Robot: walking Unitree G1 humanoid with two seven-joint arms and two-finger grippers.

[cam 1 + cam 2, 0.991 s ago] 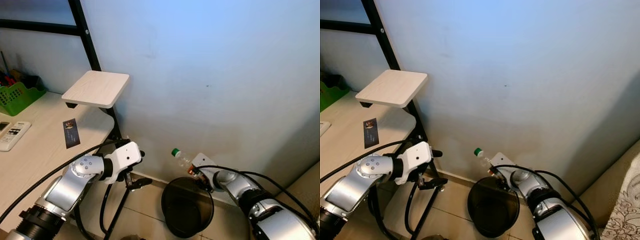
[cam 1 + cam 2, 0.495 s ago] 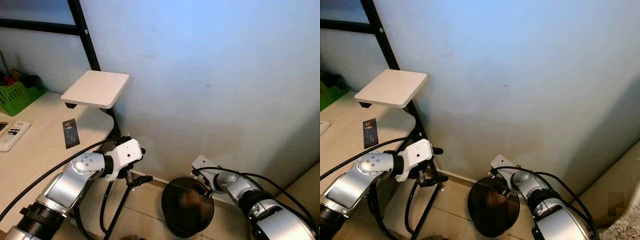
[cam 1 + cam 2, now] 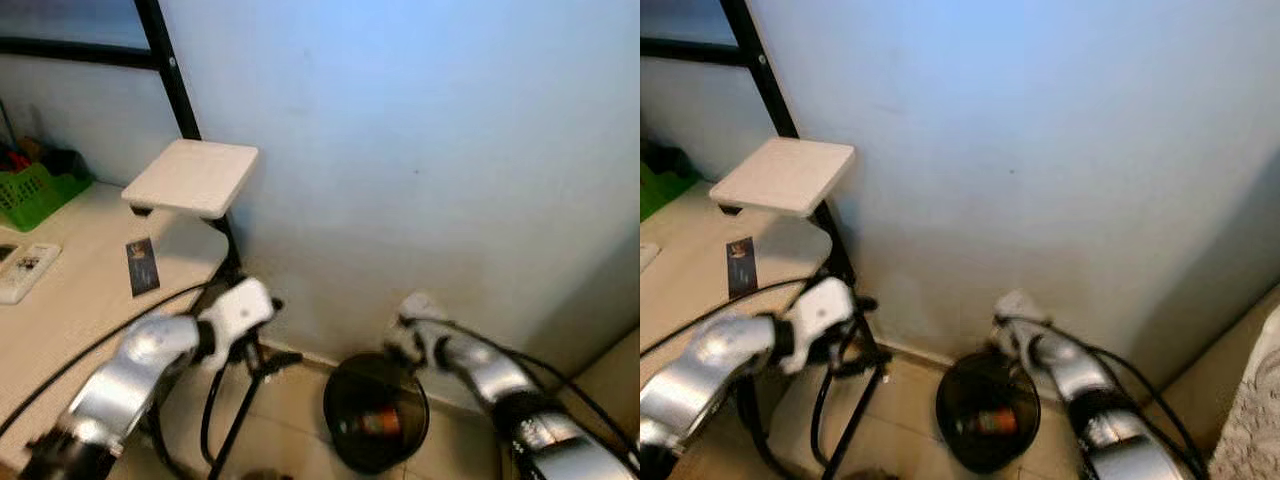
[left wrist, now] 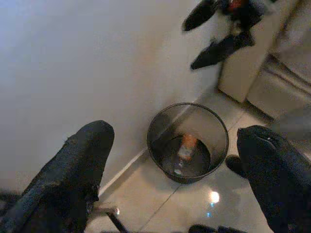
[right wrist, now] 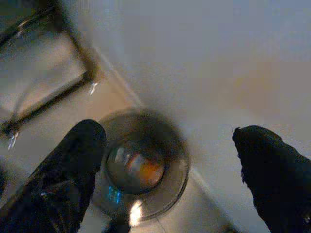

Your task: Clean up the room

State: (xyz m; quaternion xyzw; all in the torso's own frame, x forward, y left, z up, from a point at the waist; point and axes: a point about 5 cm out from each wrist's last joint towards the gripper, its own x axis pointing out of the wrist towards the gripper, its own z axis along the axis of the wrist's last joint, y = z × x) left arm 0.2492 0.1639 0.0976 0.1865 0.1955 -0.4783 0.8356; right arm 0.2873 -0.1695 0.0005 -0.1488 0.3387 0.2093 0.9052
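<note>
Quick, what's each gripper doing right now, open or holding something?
Left gripper: open, holding nothing.
Right gripper: open, empty, above the bin with the bottle inside.

The bottle (image 4: pixel 185 148) that the right gripper (image 4: pixel 217 26) held over the bin's (image 3: pixel 342 438) rim a second ago now lies on the bin's bottom (on its side), and that gripper, fingers spread, has risen clear.

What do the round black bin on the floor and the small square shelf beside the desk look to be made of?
Round black bin: apparently wire mesh, matte; the floor shows through its wall. Small square shelf: pale wood-look board, probably laminate, matte, with faint grain.
</note>
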